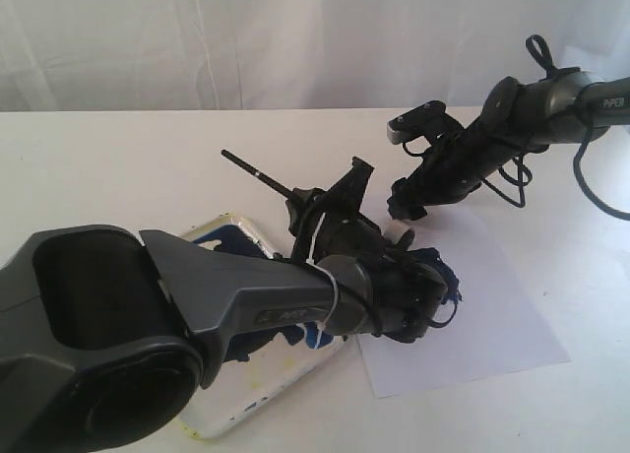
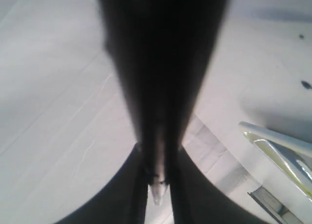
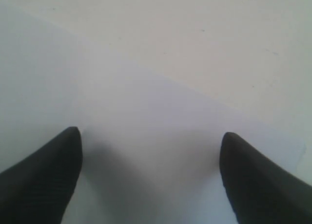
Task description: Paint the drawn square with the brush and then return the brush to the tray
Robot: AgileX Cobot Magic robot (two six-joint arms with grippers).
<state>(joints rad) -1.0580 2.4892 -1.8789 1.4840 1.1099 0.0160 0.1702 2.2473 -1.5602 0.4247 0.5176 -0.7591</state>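
Exterior: left gripper [image 1: 317, 199] apparently pinching brush [image 1: 258, 174] (wrist blur).

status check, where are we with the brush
left tool shut on brush. right tool open over paper. square smeared blue, left arm hides most of it.

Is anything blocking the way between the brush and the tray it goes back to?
Nothing visible does. The left gripper holds the brush just beside the tray; only that arm's own body lies over it. The right gripper is off over the paper.
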